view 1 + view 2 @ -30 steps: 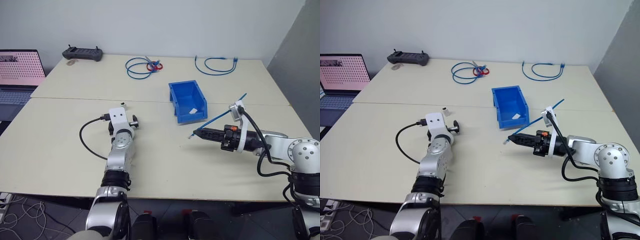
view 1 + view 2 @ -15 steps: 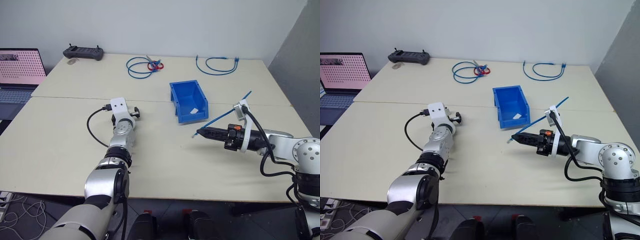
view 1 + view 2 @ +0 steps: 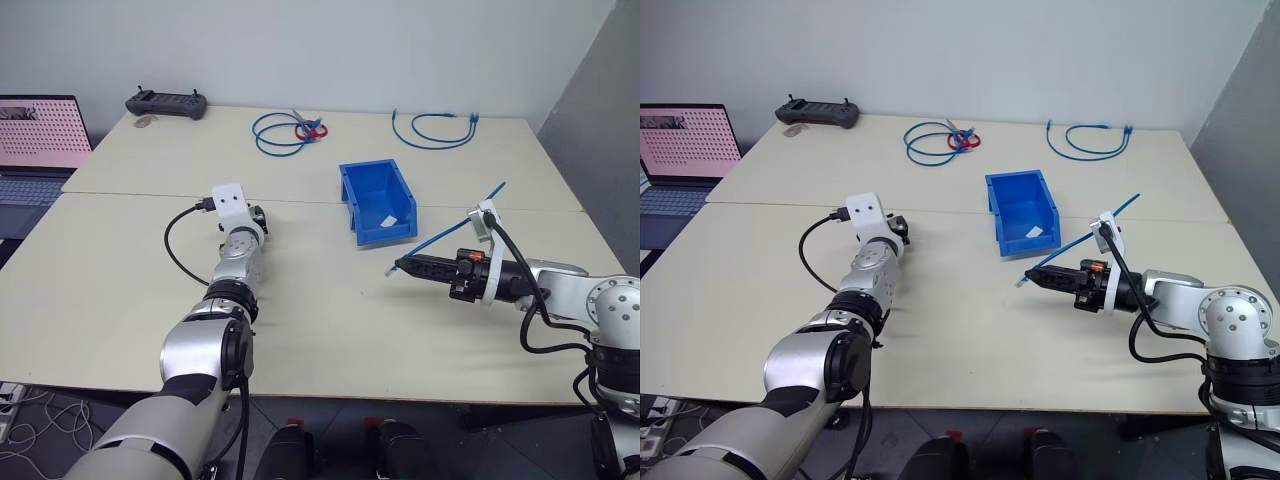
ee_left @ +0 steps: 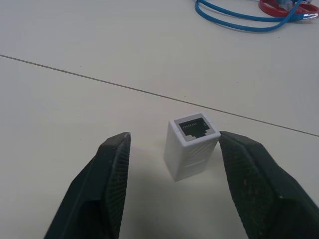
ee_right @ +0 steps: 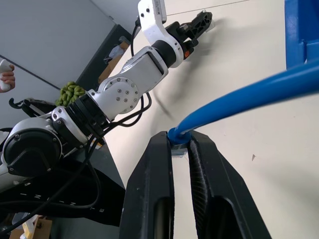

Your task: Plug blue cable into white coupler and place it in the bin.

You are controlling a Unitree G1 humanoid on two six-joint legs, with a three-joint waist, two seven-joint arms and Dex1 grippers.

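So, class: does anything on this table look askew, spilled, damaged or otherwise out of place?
Nothing stands out. The white coupler stands upright between the left tool's fingers, the blue cable is held by the right tool, and the bin sits upright.

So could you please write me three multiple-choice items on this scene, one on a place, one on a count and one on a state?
1. Where is the white coupler?
A. Between the left claw's fingers, on the table
B. In the bin
C. Beside the controller

2. How many blue cables lie at the table's far edge?
A. None
B. Two
C. Four

3. What is the right claw doing?
A. Hanging open
B. Gripping the bin
C. Shut on the blue cable

Answers: 1 A, the left wrist view shows it standing between the fingers; 2 B, one coil with a red piece and one loop; 3 C, its fingers pinch the plug end.
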